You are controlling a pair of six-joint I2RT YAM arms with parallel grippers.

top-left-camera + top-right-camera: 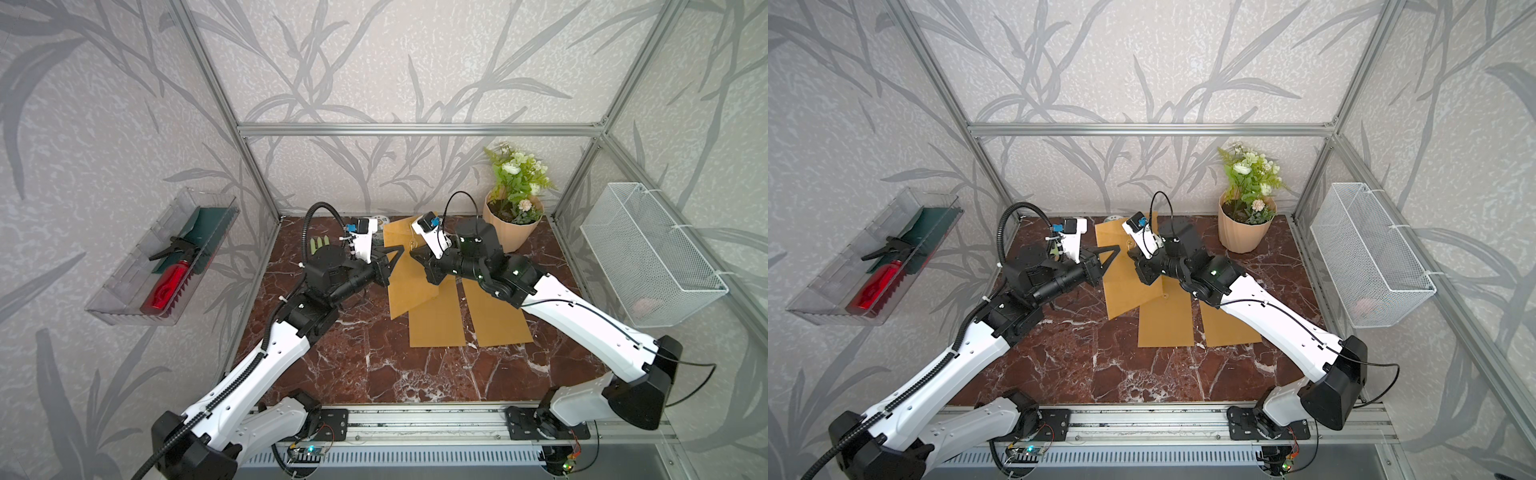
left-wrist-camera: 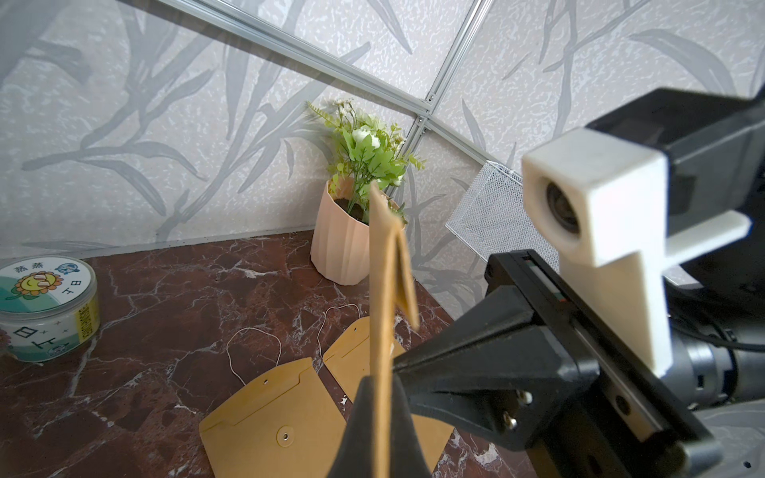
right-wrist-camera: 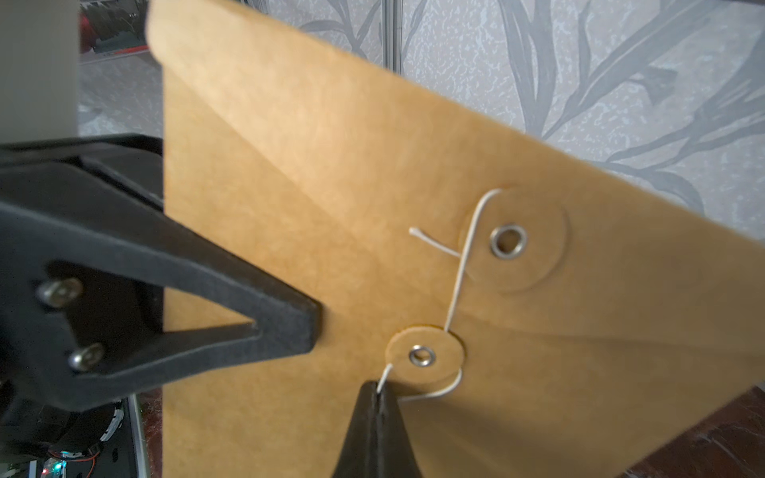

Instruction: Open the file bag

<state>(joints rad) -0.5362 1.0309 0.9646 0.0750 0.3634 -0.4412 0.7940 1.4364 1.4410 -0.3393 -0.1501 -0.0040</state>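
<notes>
File bag [image 3: 289,165] under inspection is off the table, standing on edge between the two grippers, clear of the two other file bags [image 1: 436,324] lying flat beneath them.

Left gripper [image 2: 374,418]: jaws clamped tight on the bag's side edge. Judged purpose: to hold the bag upright with its closure face turned to the opposite arm, so that the tie can be worked without the bag sliding.

Right gripper [image 3: 374,414]: jaws closed to a point, pinching the white string [image 3: 459,265] just below the lower disc [image 3: 424,356]. The string leaves the upper disc [image 3: 513,240] on the flap, drops to the lower disc and passes under it into the fingertips. Judged step: unwinding the tie. The flap lies closed, so the task is at an early stage.

Differences between views:
- Right wrist view alone shows the closure, the string's route and the pinch. It also shows the left gripper's finger lying against the bag's face, beside the closure.
- Left wrist view shows the bag edge-on, with the flap standing slightly proud near the top. The closure face is hidden. It also shows loose strings at the two flat bags and a round tin [image 2: 45,306] well off to the side.
- Both top views confirm that the grippers face each other across the bag, but the string is too fine to trace there.

Risk, as a judgement: a thin string may slip from the pinch, or snag under the disc.
</notes>
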